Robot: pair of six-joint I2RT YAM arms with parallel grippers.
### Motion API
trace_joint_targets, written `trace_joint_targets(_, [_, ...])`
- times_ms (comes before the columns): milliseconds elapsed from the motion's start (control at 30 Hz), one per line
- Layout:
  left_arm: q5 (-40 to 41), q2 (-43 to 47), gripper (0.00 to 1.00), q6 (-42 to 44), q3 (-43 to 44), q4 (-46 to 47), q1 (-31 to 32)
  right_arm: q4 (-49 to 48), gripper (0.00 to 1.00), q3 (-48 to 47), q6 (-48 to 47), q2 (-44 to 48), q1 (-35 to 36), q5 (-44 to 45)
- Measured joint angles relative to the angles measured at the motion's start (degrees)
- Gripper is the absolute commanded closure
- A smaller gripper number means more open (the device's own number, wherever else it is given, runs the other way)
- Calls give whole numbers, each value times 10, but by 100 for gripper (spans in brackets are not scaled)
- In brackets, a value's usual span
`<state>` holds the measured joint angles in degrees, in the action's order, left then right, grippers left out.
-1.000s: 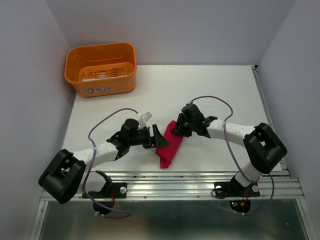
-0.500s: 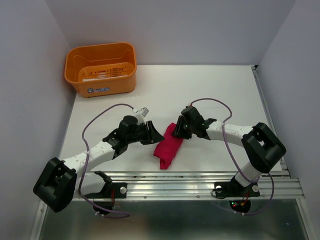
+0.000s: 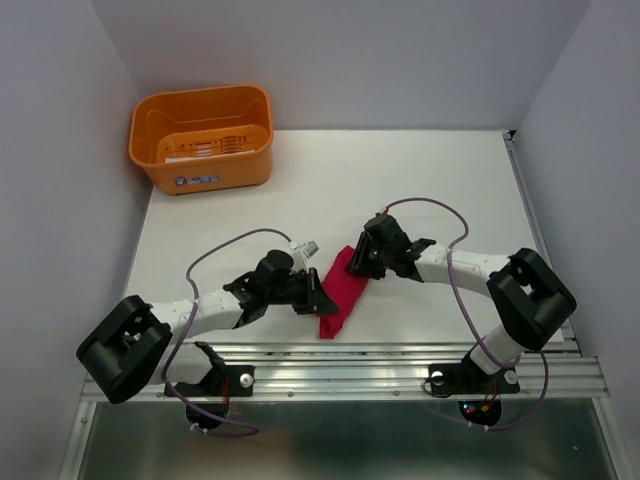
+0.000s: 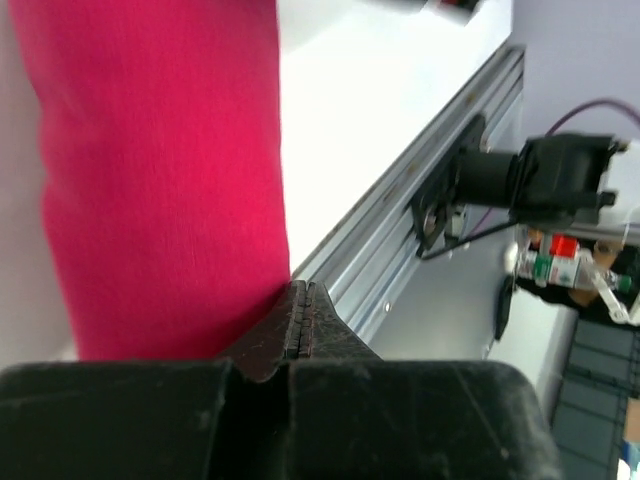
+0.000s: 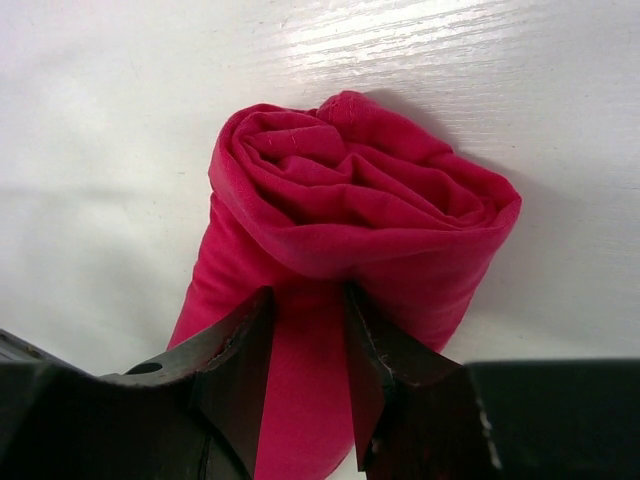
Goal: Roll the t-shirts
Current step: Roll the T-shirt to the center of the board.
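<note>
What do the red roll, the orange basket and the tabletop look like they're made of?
The t-shirt: soft thin knit fabric, matte, likely cotton; fine weave and loose folds show. The basket: moulded plastic, slight sheen, rounded rim. The table: white painted or laminated board, faint wood grain, glossy glare.

We find the shirt (image 3: 345, 290) on the bench (image 3: 430, 170), between the right jaws, beside the left jaws; basket (image 3: 215, 165) well behind.
</note>
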<state>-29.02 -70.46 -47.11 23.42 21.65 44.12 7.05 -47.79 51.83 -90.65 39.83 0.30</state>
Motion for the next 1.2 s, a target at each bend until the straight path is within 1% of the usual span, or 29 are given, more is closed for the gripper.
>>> trace_joint_targets(200, [-8,-54,100,-17,-20,18,24,2,60,0,12,6,0,13])
trace_joint_targets(400, [-10,-104,100,-16,-20,36,27,9,60,9,20,54,0,31])
trace_joint_targets(567, [-12,-116,100,-10,-18,42,27,17,59,6,15,105,0,43])
trace_joint_targets(633, [-12,-115,100,-6,-15,40,27,20,59,-4,7,107,0,46])
trace_joint_targets(767, [-11,-116,100,7,-7,31,27,28,59,-34,-12,78,0,45])
trace_joint_targets(900, [-11,-116,100,18,-2,19,27,27,59,-57,-28,21,0,36])
trace_joint_targets(1067, [-7,-122,100,37,17,-11,28,30,60,-52,-26,-18,0,38])
trace_joint_targets(1200, [10,-131,100,59,45,-54,28,10,60,-5,-4,-11,-5,46])
